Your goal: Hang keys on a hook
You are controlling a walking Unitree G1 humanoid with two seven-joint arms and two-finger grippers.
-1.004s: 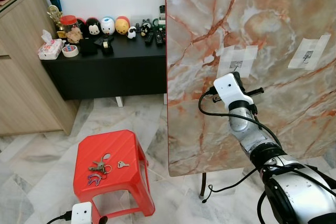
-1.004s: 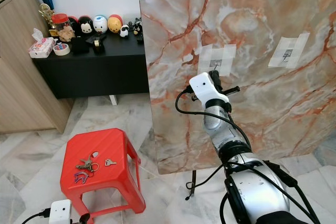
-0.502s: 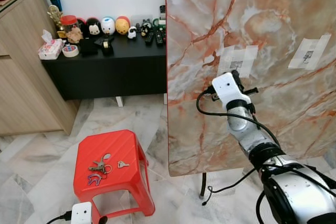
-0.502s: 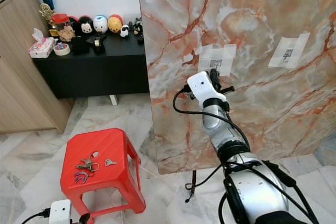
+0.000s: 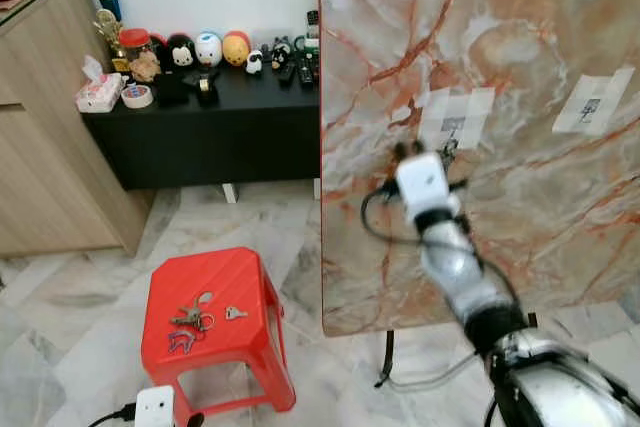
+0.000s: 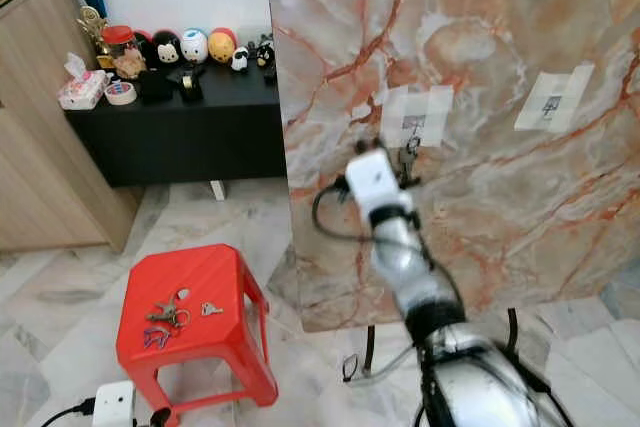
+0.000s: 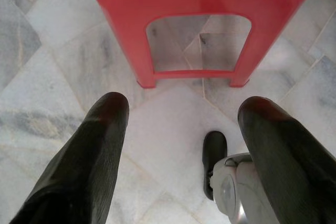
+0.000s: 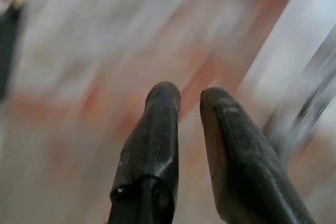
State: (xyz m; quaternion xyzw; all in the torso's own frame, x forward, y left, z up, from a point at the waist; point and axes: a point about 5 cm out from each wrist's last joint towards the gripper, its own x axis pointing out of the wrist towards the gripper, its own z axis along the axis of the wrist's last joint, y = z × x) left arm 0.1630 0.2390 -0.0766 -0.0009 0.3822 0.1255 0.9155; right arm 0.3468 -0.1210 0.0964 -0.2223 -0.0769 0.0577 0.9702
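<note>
An upright marble board carries two small hooks on white tape, a left hook and a right hook. My right gripper is raised just below the left hook, its fingers a narrow gap apart with nothing between them. The arm is blurred by motion. A blurred metal shape hangs beside the fingertips; what it is I cannot make out. A bunch of keys and a single loose key lie on the red stool. My left gripper hangs open low in front of the stool.
A black sideboard with figurines, tape rolls and a tissue pack stands against the back wall. A wooden cabinet is at the left. The board's leg and a cable lie on the marble floor right of the stool.
My right arm has swung a little to the left along the board and is now blurred. The keys on the stool and the left arm have not moved.
</note>
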